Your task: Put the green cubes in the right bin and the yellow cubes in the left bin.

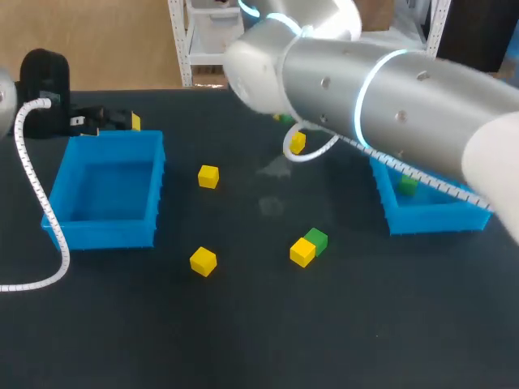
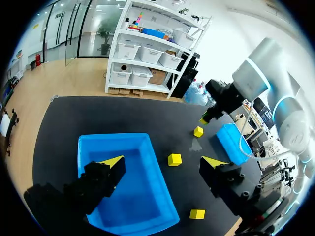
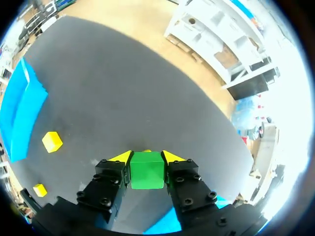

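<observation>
My right end effector (image 3: 146, 157) is closed on the held green cube (image 3: 146, 171), with one finger pressed against each side and dark table (image 3: 123, 88) beyond it. In the head view my right arm (image 1: 389, 97) comes in from the right and crosses over the right bin (image 1: 430, 217) toward the back middle of the table. It hides most of that end effector.

One binned green cube (image 1: 408, 185) lies inside the right bin. A loose green cube (image 1: 316, 240) sits on the table near the middle front, touching a paired yellow cube (image 1: 302, 252). Three more yellow cubes lie loose:
- The back yellow cube (image 1: 298, 143) is just under the right arm.
- The middle yellow cube (image 1: 208, 176) is just right of the left bin (image 1: 105, 190).
- The front yellow cube (image 1: 203, 261) is off that bin's near right corner.

My left end effector (image 2: 163, 161) is open, with its fingers spread wide and nothing between them. It is at the back edge of the left bin, looking out over it. I can see no cubes inside the left bin.
</observation>
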Controlling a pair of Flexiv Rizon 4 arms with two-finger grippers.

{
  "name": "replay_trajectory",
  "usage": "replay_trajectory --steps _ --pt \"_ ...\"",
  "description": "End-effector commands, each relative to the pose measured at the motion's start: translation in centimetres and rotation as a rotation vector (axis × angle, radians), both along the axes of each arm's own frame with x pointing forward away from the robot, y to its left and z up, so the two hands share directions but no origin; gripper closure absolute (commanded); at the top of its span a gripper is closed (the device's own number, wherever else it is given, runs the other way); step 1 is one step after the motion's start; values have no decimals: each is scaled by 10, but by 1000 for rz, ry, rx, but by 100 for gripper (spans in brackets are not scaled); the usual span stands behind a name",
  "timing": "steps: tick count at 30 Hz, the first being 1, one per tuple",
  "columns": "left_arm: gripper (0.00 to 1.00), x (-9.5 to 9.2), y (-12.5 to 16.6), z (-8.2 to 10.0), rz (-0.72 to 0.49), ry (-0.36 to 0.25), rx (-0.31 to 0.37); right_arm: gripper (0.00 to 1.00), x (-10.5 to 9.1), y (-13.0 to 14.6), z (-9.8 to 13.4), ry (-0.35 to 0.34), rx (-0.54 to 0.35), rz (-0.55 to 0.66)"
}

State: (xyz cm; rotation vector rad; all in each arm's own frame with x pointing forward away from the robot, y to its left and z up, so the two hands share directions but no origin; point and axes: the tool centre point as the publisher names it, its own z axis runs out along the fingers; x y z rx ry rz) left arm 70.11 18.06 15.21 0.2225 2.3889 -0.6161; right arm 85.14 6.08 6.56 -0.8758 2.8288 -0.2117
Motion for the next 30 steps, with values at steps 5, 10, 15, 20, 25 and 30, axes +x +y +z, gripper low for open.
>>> replay_trajectory --steps 5,10,15,20,25,30 --pt "0 -1 2 -2 -6 -7 -10 100 -61 -87 44 -179 107 -92" --pt "0 -1 2 -2 -6 -7 -10 100 -80 -140 45 -196 113 -196" --pt "0 -1 2 -2 -6 -7 -10 100 -101 -186 28 -191 113 -292" --pt "0 -1 2 -2 -6 -7 -10 100 -123 -225 0 -144 93 -395" --pt "0 -1 2 -2 -6 -7 -10 100 -138 -251 -24 -104 78 -484" --pt "0 -1 2 -2 -6 -7 -10 79 -147 -259 -36 -83 75 -500"
